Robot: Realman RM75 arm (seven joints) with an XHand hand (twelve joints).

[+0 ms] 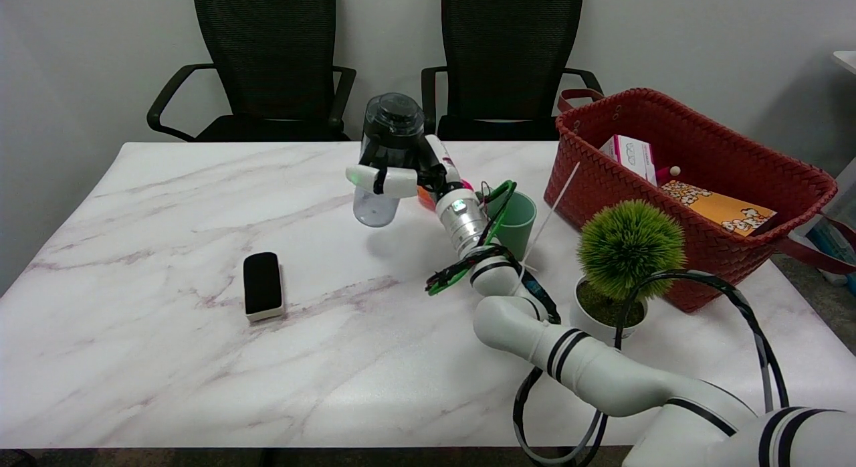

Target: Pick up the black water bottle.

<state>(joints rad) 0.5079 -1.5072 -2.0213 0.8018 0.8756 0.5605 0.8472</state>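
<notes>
The black water bottle [388,149] has a dark lid and a clear smoky body. It hangs in the air above the middle of the marble table [167,360], roughly upright, lid up, its clear base well off the surface. My right hand [408,176] grips it around the middle, white fingers wrapped across its front. The right arm reaches in from the lower right.
A black and white eraser block [262,285] lies at centre left. A green cup [518,223] stands just right of my wrist, with an orange-pink thing behind the hand. A small potted plant [625,266] and a red woven basket [695,186] with boxes sit at the right. Two black chairs [267,59] stand behind.
</notes>
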